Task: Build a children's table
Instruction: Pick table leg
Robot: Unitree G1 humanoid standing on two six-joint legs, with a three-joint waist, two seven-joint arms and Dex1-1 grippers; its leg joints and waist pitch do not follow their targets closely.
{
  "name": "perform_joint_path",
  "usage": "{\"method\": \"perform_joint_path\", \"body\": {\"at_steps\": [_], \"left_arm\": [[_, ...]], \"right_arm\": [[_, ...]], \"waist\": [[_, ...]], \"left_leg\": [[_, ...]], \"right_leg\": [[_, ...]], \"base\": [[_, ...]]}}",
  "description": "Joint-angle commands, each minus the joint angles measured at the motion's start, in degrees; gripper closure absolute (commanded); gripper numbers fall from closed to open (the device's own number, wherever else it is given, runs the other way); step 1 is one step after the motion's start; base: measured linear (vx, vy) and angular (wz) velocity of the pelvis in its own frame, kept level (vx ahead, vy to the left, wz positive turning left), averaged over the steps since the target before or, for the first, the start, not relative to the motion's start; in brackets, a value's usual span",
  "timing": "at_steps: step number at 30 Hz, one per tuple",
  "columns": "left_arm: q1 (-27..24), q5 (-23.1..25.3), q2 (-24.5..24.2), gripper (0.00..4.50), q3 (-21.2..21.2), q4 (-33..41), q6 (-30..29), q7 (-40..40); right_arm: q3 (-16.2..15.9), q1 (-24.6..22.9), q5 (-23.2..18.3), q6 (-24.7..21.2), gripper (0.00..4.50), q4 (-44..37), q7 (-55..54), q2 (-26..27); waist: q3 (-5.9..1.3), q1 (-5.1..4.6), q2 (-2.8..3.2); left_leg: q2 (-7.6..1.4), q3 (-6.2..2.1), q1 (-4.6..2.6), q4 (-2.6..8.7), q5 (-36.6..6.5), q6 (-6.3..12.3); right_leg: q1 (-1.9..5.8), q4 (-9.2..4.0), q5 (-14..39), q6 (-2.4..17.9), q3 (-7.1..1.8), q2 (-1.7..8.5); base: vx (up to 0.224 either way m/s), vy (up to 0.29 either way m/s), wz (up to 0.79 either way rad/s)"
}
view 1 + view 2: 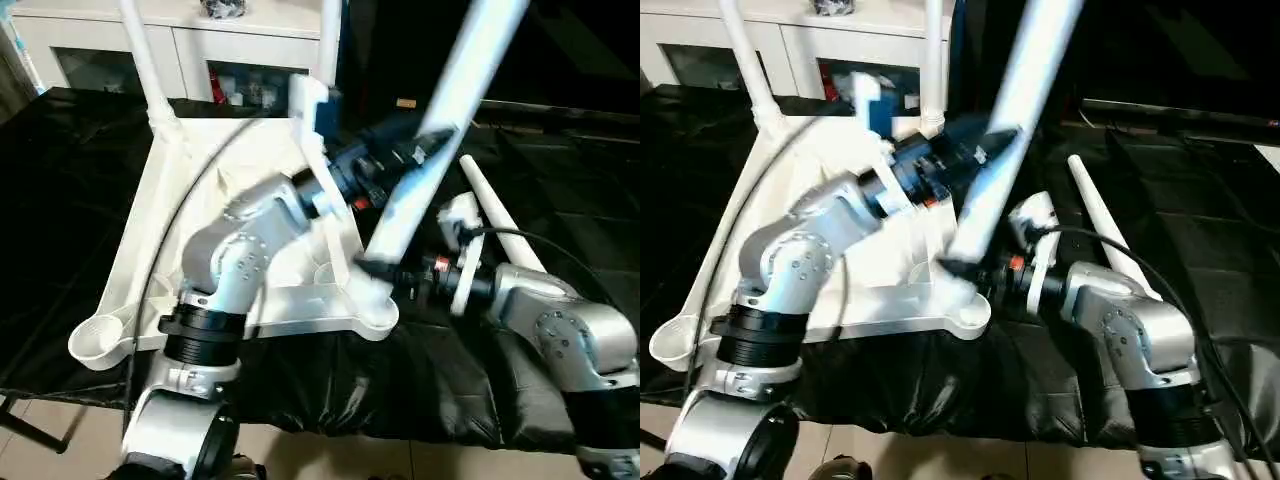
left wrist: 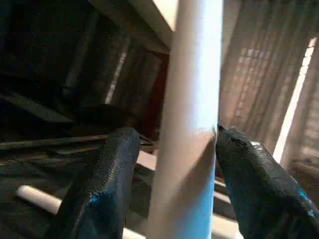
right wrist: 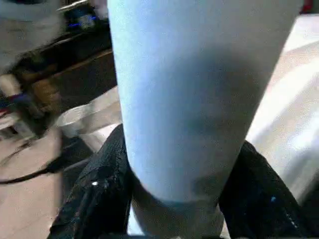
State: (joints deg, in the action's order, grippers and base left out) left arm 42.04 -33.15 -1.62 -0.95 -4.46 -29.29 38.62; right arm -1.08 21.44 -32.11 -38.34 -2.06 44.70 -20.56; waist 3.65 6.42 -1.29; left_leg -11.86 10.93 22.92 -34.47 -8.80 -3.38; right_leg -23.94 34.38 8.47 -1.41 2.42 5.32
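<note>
Here both arms reach forward, left gripper [image 1: 425, 150] open around a tilted leg and right gripper [image 1: 375, 268] clasping it.

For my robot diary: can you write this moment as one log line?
stage: fitting third leg | right tool holding it, left open around it | foot at near corner socket | spare leg lying on cloth

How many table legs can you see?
4: two legs stand in the tabletop's far corners, one is tilted between both grippers, one lies on the black cloth.

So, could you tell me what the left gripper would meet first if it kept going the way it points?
The tilted leg: it already stands between the left gripper's fingers. Past it, probably the dark background, though depth is unclear.
</note>
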Motion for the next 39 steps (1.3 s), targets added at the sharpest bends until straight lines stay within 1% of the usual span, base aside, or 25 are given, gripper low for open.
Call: {"method": "perform_joint_path", "body": {"at_steps": [1, 3, 4, 5, 6, 7, 8, 9, 10, 12, 13, 14, 15, 16, 18, 19, 21, 23, 24, 27, 29, 35, 36, 38, 39], "left_arm": [[0.4, 2.8, -1.5, 1.65, -1.1, -0.4, 1.5, 0.9], [-0.2, 5.8, -4.1, 1.65, -2.8, -1.4, 2.8, 2.2], [-0.2, 5.8, -4.1, 1.65, -2.8, -1.4, 2.8, 2.2], [-1.4, 10.4, -8.1, 1.65, -5.7, -3.7, 5.4, 4.6], [-1.4, 10.4, -8.1, 1.65, -5.7, -3.7, 5.4, 4.6], [-1.8, 11.9, -9.5, 1.65, -6.6, -4.6, 6.2, 5.4], [-3.2, 16.5, -14.1, 1.65, -10.6, -6.6, 9.8, 8.6], [-3.6, 17.6, -15.3, 1.65, -11.7, -7.1, 10.6, 9.6], [-4.1, 18.4, -16.4, 1.65, -12.7, -7.4, 11.0, 10.7], [-5.8, 20.9, -19.7, 1.65, -15.9, -8.3, 13.0, 14.7], [-6.9, 21.7, -21.5, 1.65, -17.5, -8.8, 13.6, 17.3], [-6.9, 21.7, -21.5, 1.65, -17.5, -8.8, 13.6, 17.3], [-8.0, 22.3, -23.0, 1.65, -19.0, -9.5, 13.6, 19.8], [-8.4, 22.5, -23.4, 1.65, -19.5, -9.7, 13.6, 20.5], [-9.2, 23.4, -24.0, 1.65, -20.4, -11.1, 14.7, 21.9], [-9.7, 24.0, -24.0, 1.83, -20.8, -12.3, 16.1, 22.3], [-10.2, 24.6, -24.2, 2.04, -21.2, -13.7, 17.6, 22.8], [-10.4, 24.8, -24.4, 2.14, -21.5, -14.2, 18.0, 23.5], [-10.5, 24.9, -24.4, 2.28, -21.6, -14.4, 18.1, 23.7], [-10.8, 25.8, -24.6, 2.45, -22.1, -17.0, 19.5, 25.6], [-10.9, 25.9, -24.7, 2.72, -22.2, -17.2, 19.4, 26.1], [-11.4, 25.8, -25.4, 3.05, -22.3, -17.8, 18.8, 28.1], [-11.5, 26.1, -25.5, 3.24, -22.3, -18.2, 19.1, 28.2], [-11.5, 27.0, -25.7, 3.29, -22.6, -18.9, 19.7, 28.5], [-11.6, 27.6, -25.8, 3.50, -22.7, -19.3, 20.1, 28.5]], "right_arm": [[2.1, 0.5, 1.7, 2.8, 2.59, 0.9, -3.2, 0.6], [2.1, 0.5, 3.9, 5.2, 2.59, 2.0, -5.7, 1.1], [2.1, 0.5, 3.9, 5.2, 2.59, 2.0, -5.7, 1.1], [1.1, -0.1, 7.4, 8.5, 2.59, 3.0, -8.1, 1.1], [1.1, -0.1, 7.4, 8.5, 2.59, 3.0, -8.1, 1.1], [0.7, -0.3, 8.5, 9.5, 2.59, 3.3, -8.9, 1.0], [0.9, -0.7, 9.6, 10.1, 2.59, 3.8, -10.7, 1.5], [1.0, -0.8, 10.0, 10.4, 2.59, 4.0, -11.1, 1.8], [1.1, -0.9, 10.4, 10.7, 2.59, 4.1, -11.7, 1.9], [1.1, -1.4, 11.1, 11.1, 2.59, 4.1, -12.8, 2.3], [1.3, -1.8, 11.0, 10.8, 2.59, 3.9, -13.4, 2.6], [1.3, -1.8, 11.0, 10.8, 2.59, 3.9, -13.4, 2.6], [1.3, -2.3, 11.1, 11.0, 2.59, 3.7, -13.9, 2.8], [1.3, -2.5, 11.2, 11.2, 2.59, 3.7, -14.0, 2.9], [1.1, -3.1, 11.9, 12.0, 2.59, 3.7, -14.4, 3.3], [1.0, -3.5, 12.2, 12.3, 2.59, 3.6, -14.6, 3.4], [0.9, -3.9, 12.2, 12.3, 2.59, 3.2, -14.8, 3.6], [0.9, -4.1, 12.2, 12.3, 2.59, 3.0, -14.8, 3.7], [0.8, -4.2, 12.2, 12.2, 2.59, 2.9, -14.8, 3.8], [0.7, -4.7, 12.4, 12.4, 2.59, 2.4, -15.0, 4.0], [0.7, -4.8, 12.4, 12.4, 2.59, 2.3, -15.0, 4.0], [0.8, -4.9, 12.6, 12.3, 2.59, 2.6, -14.7, 4.0], [0.8, -5.0, 12.6, 12.3, 2.59, 2.5, -14.7, 4.0], [0.6, -5.0, 12.6, 12.2, 2.59, 2.5, -14.6, 4.0], [0.6, -5.0, 12.6, 12.2, 2.59, 2.5, -14.6, 3.9]], "waist": [[-4.69, -0.13, -0.47], [-4.69, -0.15, -0.25], [-4.70, -0.15, -0.20], [-4.69, -0.16, -0.09], [-4.67, -0.18, 0.06], [-4.72, -0.38, -0.15], [-4.70, -0.27, 0.04], [-4.74, -0.56, 0.14], [-4.78, -0.55, 0.37], [-4.83, -0.71, 0.44], [-4.83, -0.76, 0.61], [-4.83, -0.76, 0.61], [-4.81, -0.78, 0.74], [-4.76, -0.85, 0.65], [-4.73, -0.86, 0.84], [-4.67, -0.88, 0.85], [-4.60, -0.89, 0.89], [-4.50, -1.03, 0.83], [-4.46, -1.08, 0.83], [-4.25, -1.36, 0.79], [-4.24, -1.40, 0.89], [-4.20, -1.45, 0.84], [-4.21, -1.46, 0.86], [-4.21, -1.45, 0.85], [-4.24, -1.49, 0.77]], "left_leg": [[-0.53, -0.42, -1.37, 4.05, -14.4, -1.72], [-0.59, -0.46, -1.56, 4.16, -14.5, -2.00], [-0.59, -0.50, -1.58, 4.17, -14.5, -2.12], [-0.53, -0.56, -1.55, 4.25, -14.6, -2.32], [-0.56, -0.53, -1.72, 4.25, -15.0, -2.60], [-0.43, -0.49, -1.50, 4.30, -14.8, -2.79], [-0.46, -0.56, -1.66, 4.34, -14.8, -2.66], [-0.42, -0.60, -1.58, 4.46, -15.2, -2.86], [-0.53, -0.56, -1.77, 4.49, -15.4, -3.25], [-0.58, -0.63, -1.82, 4.59, -15.5, -3.34], [-0.65, -0.52, -1.97, 4.54, -16.1, -3.43], [-0.65, -0.52, -1.97, 4.54, -16.1, -3.43], [-0.68, -0.52, -2.00, 4.61, -16.4, -3.49], [-0.64, -0.50, -1.92, 4.67, -16.5, -3.45], [-0.66, -0.42, -2.06, 4.63, -17.3, -3.68], [-0.70, -0.47, -1.98, 4.73, -17.9, -3.80], [-0.67, -0.54, -2.13, 4.81, -19.6, -4.00], [-0.69, -0.59, -2.16, 4.86, -20.8, -4.12], [-0.69, -0.62, -2.20, 4.88, -21.2, -4.15], [-0.62, -0.74, -2.25, 4.94, -23.3, -4.24], [-0.63, -0.84, -2.26, 4.97, -23.6, -4.29], [-0.72, -0.93, -2.42, 5.03, -24.7, -4.35], [-0.76, -0.93, -2.46, 5.02, -24.7, -4.32], [-0.72, -0.88, -2.46, 5.01, -24.6, -4.22], [-0.75, -0.89, -2.47, 5.02, -24.5, -4.20]], "right_leg": [[2.56, -4.30, 20.2, 7.4, -0.93, 1.86], [2.44, -4.28, 20.0, 7.0, -0.98, 1.81], [2.33, -4.25, 20.0, 6.8, -0.98, 1.78], [2.36, -4.36, 20.0, 6.5, -0.97, 1.80], [2.13, -4.39, 20.6, 6.1, -1.01, 1.77], [2.51, -4.10, 19.9, 6.2, -1.06, 1.72], [2.22, -4.42, 20.1, 5.8, -1.09, 1.74], [2.30, -4.12, 20.1, 5.4, -1.15, 1.66], [2.20, -3.97, 19.0, 6.0, -1.16, 1.66], [2.17, -3.82, 18.0, 6.7, -1.18, 1.68], [2.07, -3.59, 16.7, 8.1, -1.25, 1.71], [2.07, -3.59, 16.7, 8.1, -1.25, 1.71], [2.10, -3.39, 15.6, 9.0, -1.29, 1.73], [2.14, -3.45, 15.6, 9.1, -1.29, 1.72], [2.08, -3.39, 15.7, 9.5, -1.35, 1.77], [2.10, -3.50, 16.2, 9.5, -1.36, 1.85], [2.03, -3.72, 18.1, 9.3, -1.36, 1.91], [1.98, -3.87, 19.4, 9.1, -1.37, 1.97], [1.94, -3.91, 20.1, 9.0, -1.36, 2.00], [1.80, -4.43, 24.0, 8.1, -1.32, 2.09], [1.78, -4.53, 25.0, 7.7, -1.31, 2.15], [1.59, -4.58, 25.6, 8.1, -1.28, 2.16], [1.55, -4.55, 25.4, 8.3, -1.31, 2.18], [1.52, -4.57, 25.1, 8.4, -1.30, 2.12], [1.52, -4.53, 24.8, 8.3, -1.31, 2.10]], "base": [[0.000, 0.000, 0.00], [0.000, 0.000, 0.00], [0.000, 0.000, 0.00], [0.000, 0.000, 0.00], [0.000, 0.000, 0.00], [0.000, 0.000, 0.00], [0.000, 0.000, 0.00], [0.000, 0.000, 0.00], [0.000, 0.000, 0.00], [0.000, 0.000, 0.00], [0.000, 0.000, 0.00], [0.000, 0.000, 0.00], [0.000, 0.000, 0.00], [0.000, 0.000, 0.00], [0.000, 0.000, 0.00], [0.000, 0.000, 0.00], [0.000, 0.000, 0.00], [0.000, 0.000, 0.00], [0.000, 0.000, 0.00], [0.000, 0.000, 0.00], [0.000, 0.000, 0.00], [0.000, 0.000, 0.00], [0.000, 0.000, 0.00], [0.000, 0.000, 0.00], [0.000, 0.000, 0.00]]}}
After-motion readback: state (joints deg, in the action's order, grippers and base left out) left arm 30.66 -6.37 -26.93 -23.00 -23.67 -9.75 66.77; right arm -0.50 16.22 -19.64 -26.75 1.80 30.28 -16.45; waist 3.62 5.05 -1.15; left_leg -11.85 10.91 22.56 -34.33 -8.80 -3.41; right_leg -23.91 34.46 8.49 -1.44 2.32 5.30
